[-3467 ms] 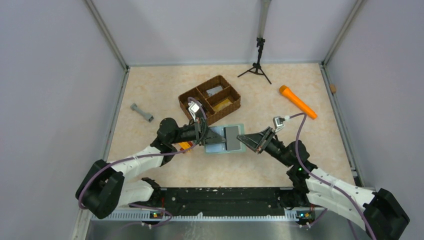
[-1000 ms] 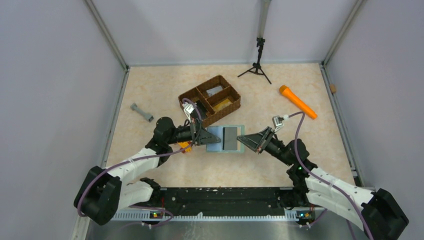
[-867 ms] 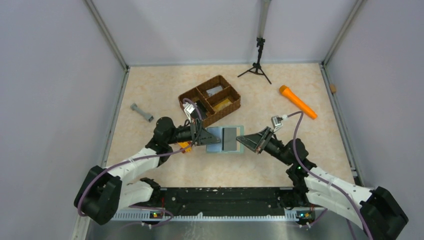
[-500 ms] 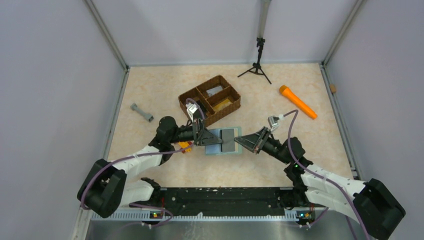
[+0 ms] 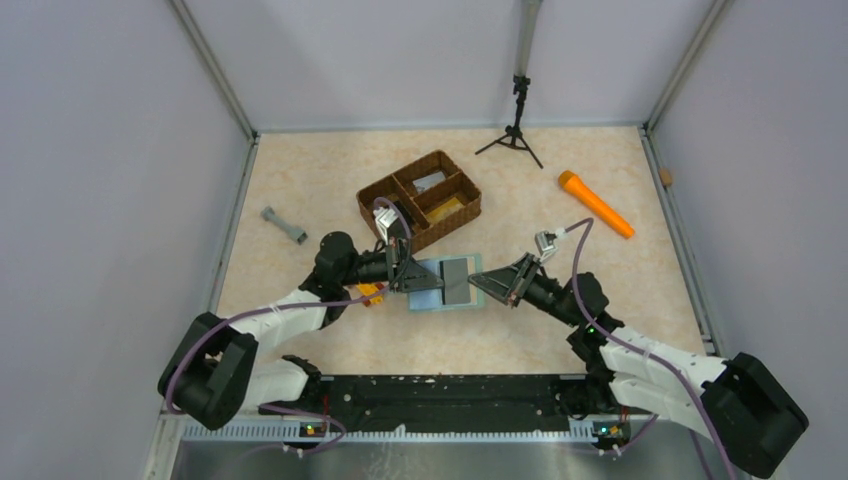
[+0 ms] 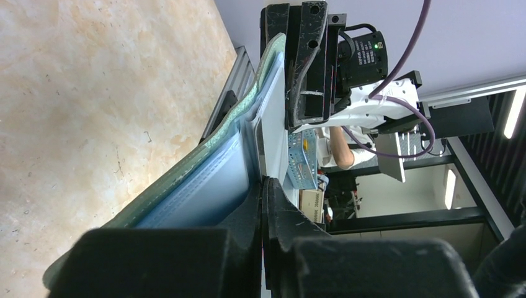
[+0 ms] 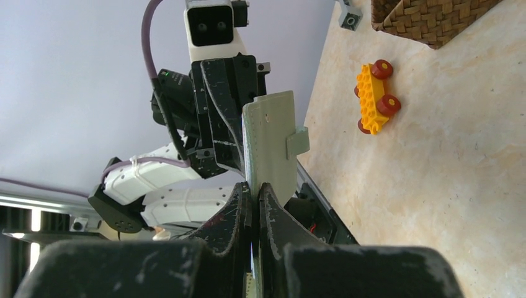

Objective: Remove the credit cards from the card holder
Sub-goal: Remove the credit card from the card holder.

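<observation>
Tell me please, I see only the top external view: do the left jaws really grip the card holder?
Observer: No. The left wrist view shows the left gripper with jaws shut at a card's edge, beside the holder's pale blue pockets.
Operator: And the right side?
Observer: The right wrist view shows the right gripper shut on the holder's end, near the small tab.
Operator: What hides partly under the left arm?
Observer: A toy car of yellow bricks with dark red wheels.

Overhead looking down, close wrist views facing across card holder
</observation>
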Tool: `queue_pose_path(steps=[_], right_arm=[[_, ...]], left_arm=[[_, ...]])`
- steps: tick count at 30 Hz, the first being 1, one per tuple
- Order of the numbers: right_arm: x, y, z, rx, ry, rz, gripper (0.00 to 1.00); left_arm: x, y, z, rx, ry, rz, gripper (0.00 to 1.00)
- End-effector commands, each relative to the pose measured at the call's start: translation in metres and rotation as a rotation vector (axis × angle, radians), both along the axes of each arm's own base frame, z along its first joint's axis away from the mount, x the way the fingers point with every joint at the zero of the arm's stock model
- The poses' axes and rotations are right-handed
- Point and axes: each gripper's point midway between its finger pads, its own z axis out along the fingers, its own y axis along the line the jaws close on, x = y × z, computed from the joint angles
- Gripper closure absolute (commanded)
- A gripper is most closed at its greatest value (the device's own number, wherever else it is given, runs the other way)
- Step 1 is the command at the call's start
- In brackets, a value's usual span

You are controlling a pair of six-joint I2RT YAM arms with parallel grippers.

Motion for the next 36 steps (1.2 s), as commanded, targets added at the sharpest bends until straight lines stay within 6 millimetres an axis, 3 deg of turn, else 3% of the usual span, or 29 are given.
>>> queue_pose_path(steps=[1,5,8,9,11,13,29,33,36], right_arm=[[-0.009,0.007,0.031,0.04,-0.094,0.066,0.96],[-0.009,0.006,0.033,0.029,-0.119,0.059,0.73],[-0.01,0.007,0.035,0.024,-0.13,0.068,0.67],[-0.011,0.008,0.035,0.023,-0.129,0.076,0.7],[-0.01,0.009,0.034,0.022,-0.119,0.078,0.85],[-0.01,0.008,0.034,0.025,-0.116,0.074,0.9],[-0.002,-0.001,0.03,-0.011,-0.105,0.002,0.94],[-0.003,0.001,0.03,-0.002,-0.104,0.02,0.94],[-0.004,0.004,0.031,0.01,-0.1,0.037,0.91]], left_arm=[[0.001,-0.005,0.025,-0.056,-0.102,-0.012,1.0],[0.001,-0.003,0.021,-0.041,-0.099,-0.004,1.0],[0.0,-0.003,0.02,-0.04,-0.097,-0.001,1.0],[0.001,-0.002,0.02,-0.04,-0.098,0.0,1.0],[0.0,-0.002,0.02,-0.04,-0.098,-0.001,1.0],[0.0,-0.002,0.02,-0.04,-0.099,-0.001,1.0],[0.003,0.006,0.008,0.013,-0.093,0.027,1.0],[0.002,0.004,0.012,0.003,-0.093,0.011,0.69],[0.003,0.002,0.013,-0.002,-0.093,0.006,0.65]])
